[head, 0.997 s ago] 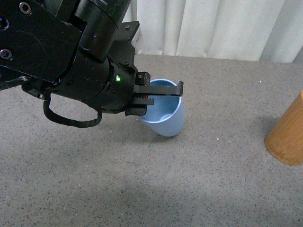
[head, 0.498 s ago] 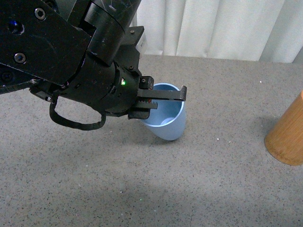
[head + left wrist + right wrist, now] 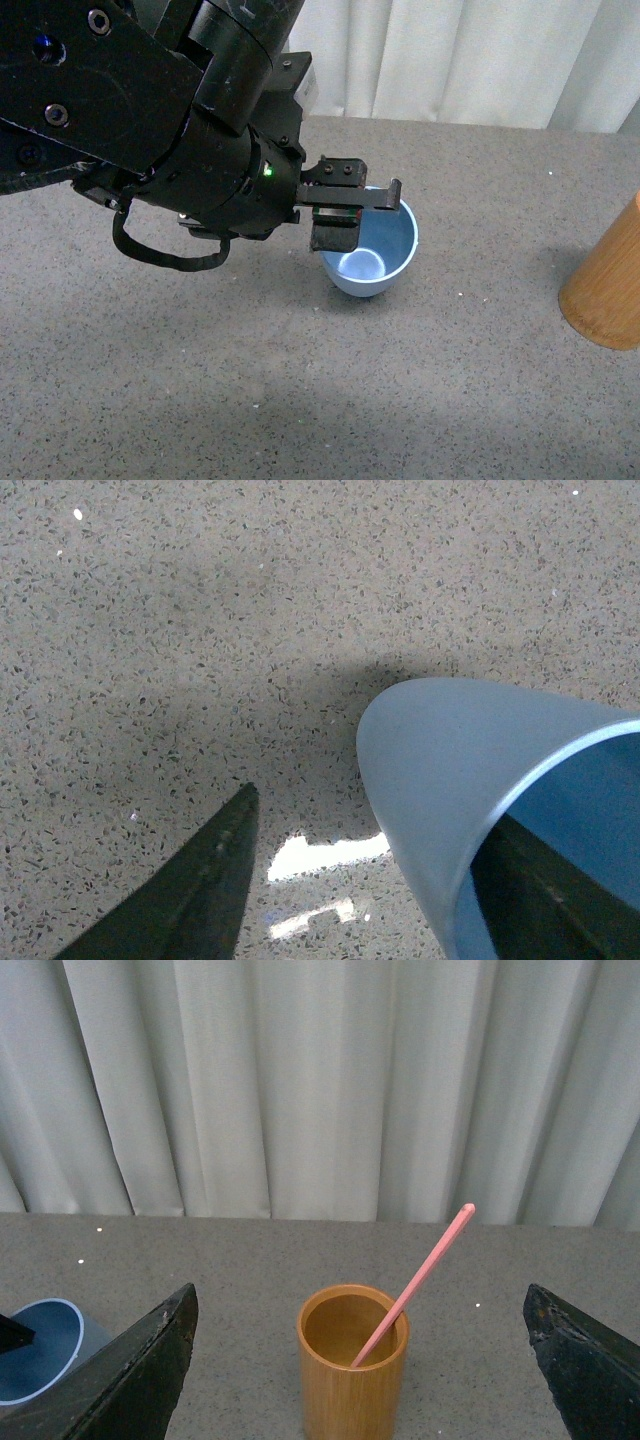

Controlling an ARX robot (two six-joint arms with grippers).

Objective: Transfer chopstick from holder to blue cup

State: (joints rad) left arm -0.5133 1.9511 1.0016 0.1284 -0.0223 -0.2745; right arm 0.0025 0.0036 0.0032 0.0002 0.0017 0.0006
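Slantwise, chopstick (image 3: pixel 412 1285) leaning in holder (image 3: pixel 352 1375), lower end inside, upper end out

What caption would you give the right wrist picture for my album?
Pink chopstick leaning in the wooden holder before a pale curtain, blue cup peeking in at the edge.

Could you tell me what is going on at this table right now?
The left gripper straddles the rim of the blue cup, one finger inside and the other outside, with a gap to the wall, so it looks open. The cup is tipped at a slant on the grey table. The chopstick leans in the holder, untouched, and the right gripper faces it, open. The transfer has not begun.
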